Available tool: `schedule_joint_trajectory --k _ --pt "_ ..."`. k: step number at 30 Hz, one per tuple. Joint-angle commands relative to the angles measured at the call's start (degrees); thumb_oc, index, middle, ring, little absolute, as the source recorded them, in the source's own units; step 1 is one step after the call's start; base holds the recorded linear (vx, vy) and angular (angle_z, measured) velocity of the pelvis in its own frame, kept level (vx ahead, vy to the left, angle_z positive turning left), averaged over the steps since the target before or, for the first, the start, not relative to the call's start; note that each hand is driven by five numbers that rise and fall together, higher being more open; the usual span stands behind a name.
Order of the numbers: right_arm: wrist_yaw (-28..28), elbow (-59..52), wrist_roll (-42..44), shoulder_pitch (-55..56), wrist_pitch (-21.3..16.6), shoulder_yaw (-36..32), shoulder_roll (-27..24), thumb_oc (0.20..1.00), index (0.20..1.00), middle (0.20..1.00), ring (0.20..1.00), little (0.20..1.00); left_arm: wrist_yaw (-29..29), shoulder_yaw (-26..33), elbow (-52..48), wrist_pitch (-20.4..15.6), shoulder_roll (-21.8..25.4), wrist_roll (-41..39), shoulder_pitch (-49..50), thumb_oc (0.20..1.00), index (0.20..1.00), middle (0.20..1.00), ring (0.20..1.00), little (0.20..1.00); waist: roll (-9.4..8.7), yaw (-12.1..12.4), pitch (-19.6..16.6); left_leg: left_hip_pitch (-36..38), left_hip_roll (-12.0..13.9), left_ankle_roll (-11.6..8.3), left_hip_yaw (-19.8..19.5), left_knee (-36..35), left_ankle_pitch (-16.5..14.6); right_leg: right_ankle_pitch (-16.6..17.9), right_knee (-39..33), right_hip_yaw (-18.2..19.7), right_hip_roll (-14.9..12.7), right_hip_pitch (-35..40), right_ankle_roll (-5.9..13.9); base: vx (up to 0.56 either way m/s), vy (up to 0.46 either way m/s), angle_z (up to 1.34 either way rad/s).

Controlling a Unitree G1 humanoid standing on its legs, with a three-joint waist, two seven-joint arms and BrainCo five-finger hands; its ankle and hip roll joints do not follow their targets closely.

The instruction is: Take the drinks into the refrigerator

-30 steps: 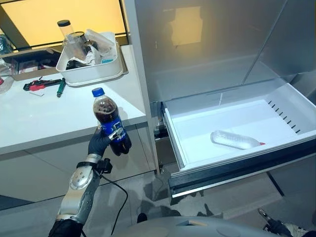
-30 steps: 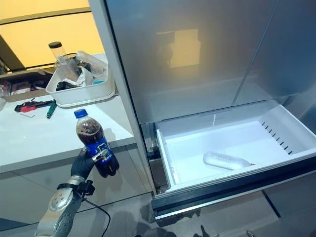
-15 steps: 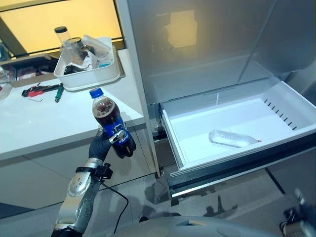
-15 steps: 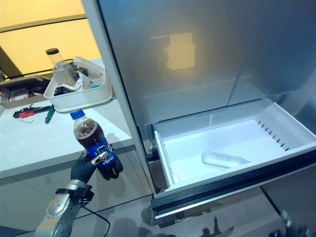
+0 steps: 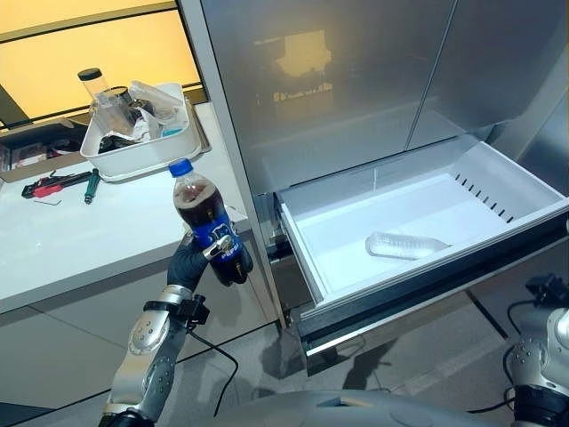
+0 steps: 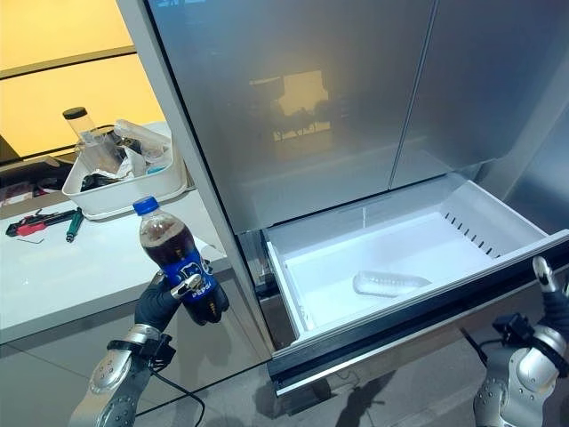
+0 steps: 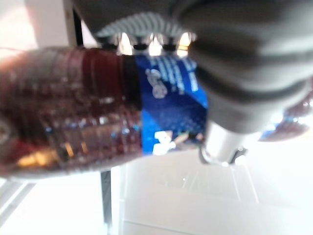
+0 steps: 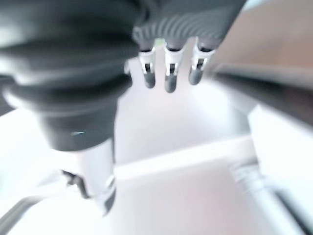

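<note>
- Two drinks are seen: a dark cola bottle [image 5: 205, 220] with a blue cap and blue label, and a clear plastic bottle [image 5: 404, 245] lying on its side.
- The cola bottle is held upright in the air by the left hand [image 5: 191, 264], whose fingers are curled round its lower part; it is kept in front of the table edge, beside the refrigerator [image 5: 356, 80].
- In the left wrist view, the bottle [image 7: 98, 107] is shown as ribbed, glossy plastic, with the thumb wrapped over the label.
- The clear bottle is found on the smooth white floor of the pulled-out drawer [image 5: 307, 258], a deep rectangular bin with slots along one wall.
- The refrigerator doors above the drawer are flat, brushed, grey metal, with a soft reflection of light.
- The right hand [image 6: 542, 274] is seen low at the drawer's outer corner; in its own wrist view the fingers [image 8: 168, 73] are shown straight and nothing is held.
- The white, smooth table [image 5: 80, 231] carries a white rectangular tub [image 5: 133, 156] filled with clear containers, and hand tools [image 5: 62, 182] beside it.
- A yellow wall panel is seen behind the table.
</note>
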Motion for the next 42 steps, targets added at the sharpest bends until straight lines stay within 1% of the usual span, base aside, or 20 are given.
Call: schedule_joint_trajectory --k 1,2,5,6,8,9,10,13,14,15,16,19,21,24,25,26,29,34,39,42 --pt "1.64 -5.31 -5.77 -6.15 -3.22 -0.30 -0.75 1.000 1.000 1.000 1.000 1.000 -0.19 5.48 -8.20 -7.18 0.35 -0.34 -5.65 0.200 0.200 0.200 0.200 0.200 -1.14 1.40 -1.24 3.54 -3.21 4.76 -0.03 0.46 -8.56 2.88 0.23 -0.26 1.11 -3.97 1.06 0.00 0.000 0.00" --pt "1.63 -5.45 -5.83 -6.12 -3.12 -0.28 -0.68 1.000 1.000 1.000 1.000 1.000 -0.18 5.50 -8.21 -7.18 0.33 -0.30 -5.64 0.200 0.200 0.200 0.200 0.200 -1.15 1.36 -1.24 3.54 -3.21 4.76 -0.03 0.46 -8.56 2.88 0.23 -0.26 1.11 -3.97 1.06 0.00 0.000 0.00" --pt "8.15 -11.38 -6.38 -5.61 -1.37 2.93 -1.67 1.000 1.000 1.000 1.000 1.000 -0.32 7.23 -7.33 -7.72 0.75 0.79 -5.30 0.200 0.200 0.200 0.200 0.200 -1.44 1.92 -1.31 3.60 -3.23 4.70 0.00 0.46 -8.46 2.84 0.25 -0.51 1.11 -3.86 0.97 0.00 0.000 0.00" --pt "8.32 -11.43 -6.26 -5.56 -1.32 2.94 -1.65 1.000 1.000 1.000 1.000 1.000 -0.36 7.28 -7.29 -7.76 0.74 0.78 -5.26 0.200 0.200 0.200 0.200 0.200 -1.44 1.85 -1.34 3.61 -3.23 4.70 -0.01 0.46 -8.47 2.84 0.24 -0.52 1.11 -3.84 0.97 0.00 0.000 0.00" --pt "13.69 -11.98 -5.80 -4.78 0.78 6.58 -3.86 1.000 1.000 1.000 1.000 1.000 -1.11 7.31 -5.95 -7.75 0.66 1.50 -5.39 0.200 0.200 0.200 0.200 0.200 -1.82 2.37 -1.28 3.61 -3.25 4.66 -0.09 0.46 -8.30 2.82 0.27 -0.63 1.10 -3.70 0.84 0.00 0.000 0.00" --pt "13.83 -11.87 -5.66 -4.83 0.74 6.60 -3.96 1.000 1.000 1.000 1.000 1.000 -1.14 7.35 -5.90 -7.80 0.60 1.51 -5.38 0.200 0.200 0.200 0.200 0.200 -1.78 2.31 -1.28 3.62 -3.24 4.66 -0.10 0.46 -8.31 2.81 0.27 -0.64 1.09 -3.68 0.84 0.00 0.000 0.00" --pt "17.26 -12.04 -6.16 -4.61 2.91 8.70 -6.10 1.000 1.000 1.000 1.000 1.000 -2.19 6.79 -4.83 -7.36 0.66 2.05 -5.41 0.200 0.200 0.200 0.200 0.200 -2.03 2.77 -1.34 3.68 -3.25 4.64 -0.26 0.46 -8.19 2.74 0.28 -0.91 1.13 -3.55 0.80 0.00 0.000 0.00" --pt "21.78 -9.16 -4.43 -5.87 4.69 12.96 -9.51 1.000 1.000 1.000 1.000 1.000 -3.26 5.14 -2.99 -7.49 1.51 4.91 -5.96 0.200 0.200 0.200 0.200 0.200 -2.41 3.45 -1.53 3.72 -3.30 4.54 -0.38 0.46 -8.04 2.69 0.25 -1.38 1.17 -3.26 0.79 0.00 0.000 0.00" --pt "21.83 -8.93 -4.34 -6.03 4.57 13.01 -9.64 1.000 1.000 1.000 1.000 1.000 -3.27 5.16 -2.91 -7.55 1.45 4.92 -6.01 0.200 0.200 0.200 0.200 0.200 -2.36 3.41 -1.51 3.71 -3.31 4.54 -0.38 0.46 -8.04 2.69 0.25 -1.39 1.16 -3.26 0.79 0.00 0.000 0.00" --pt "21.92 -7.87 -4.70 -6.60 5.14 14.21 -10.47 1.000 1.000 1.000 1.000 1.000 -3.28 4.23 -1.81 -7.43 1.56 5.91 -6.44 0.200 0.200 0.200 0.200 0.200 -2.45 3.63 -1.55 3.73 -3.31 4.52 -0.40 0.46 -8.00 2.69 0.23 -1.48 1.13 -3.16 0.83 0.00 0.000 0.00" --pt "25.59 -5.97 -3.00 -7.84 6.59 18.21 -12.98 1.000 1.000 1.000 1.000 1.000 -3.69 2.19 -0.58 -7.48 2.72 8.56 -7.20 0.200 0.200 0.200 0.200 0.200 -2.81 4.18 -1.64 3.88 -3.31 4.39 -0.46 0.46 -7.95 2.64 0.23 -1.74 1.06 -2.95 0.85 0.03 -0.015 0.05" --pt "30.12 -4.35 -1.61 -9.88 8.86 23.25 -17.32 1.000 1.000 1.000 1.000 1.000 -4.56 -1.09 1.54 -7.36 3.46 10.83 -8.61 0.200 0.200 0.200 0.200 0.200 -3.04 4.81 -1.76 4.35 -3.22 4.31 -0.77 0.46 -8.51 2.00 0.23 -2.14 1.05 -2.29 0.95 0.02 -0.010 0.07" --pt "31.70 -3.36 -0.82 -11.52 9.47 25.91 -19.35 1.000 1.000 1.000 1.000 1.000 -4.73 -2.71 2.34 -7.64 4.14 12.65 -9.80 0.200 0.200 0.200 0.200 0.200 -3.13 5.04 -1.81 4.41 -3.22 4.24 -0.84 0.46 -8.47 1.97 0.23 -2.38 0.99 -2.10 0.99 0.01 -0.010 0.08" --pt "34.87 -0.97 0.36 -14.99 11.35 32.80 -21.90 1.000 1.000 1.000 1.000 1.000 -4.77 -5.88 5.53 -7.28 3.44 13.00 -11.26 0.200 0.200 0.200 0.200 0.200 -3.27 5.35 -1.80 4.60 -3.26 4.19 -0.94 0.46 -8.34 1.95 0.23 -2.63 0.94 -1.72 0.99 0.00 -0.006 0.05" --pt "34.87 -0.97 0.36 -14.99 11.35 32.80 -21.90 1.000 1.000 1.000 1.000 1.000 -4.77 -5.88 5.53 -7.28 3.44 13.00 -11.26 0.200 0.200 0.200 0.200 0.200 -3.27 5.35 -1.80 4.60 -3.26 4.19 -0.94 0.46 -8.34 1.95 0.23 -2.63 0.94 -1.72 0.99 0.00 -0.005 0.08" --pt "36.05 1.09 0.88 -16.42 12.41 36.93 -21.74 1.000 1.000 1.000 1.000 1.000 -4.31 -7.92 7.53 -7.19 2.73 13.70 -12.34 0.200 0.200 0.200 0.200 0.200 -3.31 5.60 -1.96 4.76 -3.27 4.17 -1.04 0.46 -8.31 1.99 0.24 -2.71 0.97 -1.56 0.97 0.00 -0.005 0.07" --pt "37.33 3.05 0.30 -18.75 13.54 41.72 -21.39 1.000 1.000 1.000 1.000 1.000 -3.30 -9.65 9.40 -7.23 2.08 14.69 -13.88 0.200 0.200 0.200 0.200 0.200 -3.22 5.62 -2.04 4.86 -3.26 4.17 -1.19 0.46 -8.31 1.94 0.27 -3.02 0.94 -1.35 0.91 0.00 -0.002 0.02" --pt "37.69 7.65 0.60 -23.45 14.75 49.15 -16.82 1.000 1.000 1.000 1.000 1.000 0.19 -13.97 14.67 -8.20 -0.04 18.14 -18.66 0.200 0.200 0.200 0.200 0.200 -3.20 5.81 -2.31 5.07 -3.22 4.08 -1.40 0.46 -8.25 1.75 0.25 -3.41 0.91 -0.86 0.75 0.00 -0.006 0.04" --pt "37.31 9.16 2.43 -25.31 15.99 53.08 -11.32 1.000 1.000 1.000 1.000 1.000 3.14 -15.83 16.20 -8.50 -1.32 19.86 -21.68 0.200 0.200 0.200 0.200 0.200 -3.10 5.85 -2.41 5.07 -3.20 4.05 -1.68 0.46 -8.22 1.67 0.23 -3.69 0.86 -0.67 0.63 -0.01 -0.005 0.03" --pt "36.28 9.97 1.61 -26.58 15.88 54.45 -9.38 1.000 1.000 1.000 1.000 1.000 4.67 -16.42 16.68 -8.77 -1.61 21.00 -23.30 0.200 0.200 0.200 0.200 0.200 -3.06 5.73 -2.44 5.05 -3.17 4.02 -1.68 0.46 -8.25 1.64 0.23 -3.73 0.81 -0.63 0.61 0.00 0.000 0.00"
